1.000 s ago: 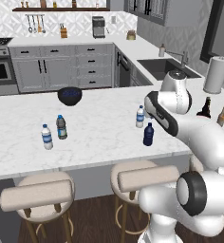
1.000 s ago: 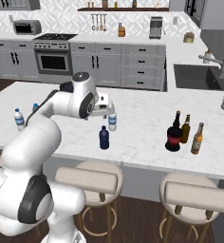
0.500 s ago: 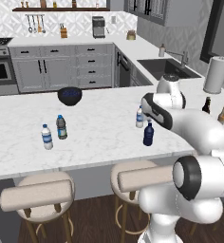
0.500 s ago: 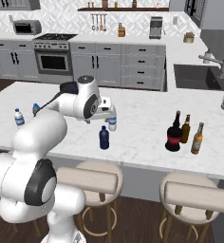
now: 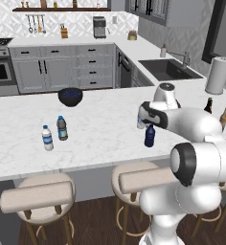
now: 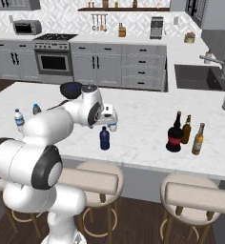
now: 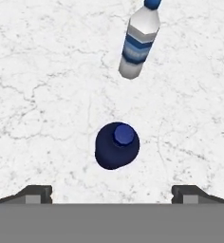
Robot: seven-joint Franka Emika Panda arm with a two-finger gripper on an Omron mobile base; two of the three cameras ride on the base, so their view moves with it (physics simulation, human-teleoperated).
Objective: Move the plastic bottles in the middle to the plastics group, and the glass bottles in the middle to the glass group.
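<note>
The navy blue plastic bottle (image 7: 116,145) stands upright in the middle of the counter, directly below my gripper (image 7: 112,194), which hangs open with its fingertips (image 7: 38,192) wide on either side. This navy bottle (image 5: 150,136) (image 6: 104,138) is nearer the front edge than the clear blue-labelled bottle (image 7: 138,42) (image 6: 113,126), which my gripper (image 5: 144,117) (image 6: 109,114) partly hides. The squat red-labelled glass bottle (image 6: 174,135) stands close to two slim brown beer bottles (image 6: 186,129) (image 6: 198,139). At the left stand the small water bottle (image 5: 47,138) and the greyish bottle (image 5: 62,128).
A dark bowl (image 5: 70,95) sits toward the back of the white marble counter (image 5: 100,119). A paper towel roll (image 5: 217,75) stands at the far right, beside the sink (image 5: 168,69). Three stools (image 5: 38,196) stand below the front edge.
The hand has come down and swung a little toward the two middle bottles; the jaws have stayed open. No bottle has moved.
</note>
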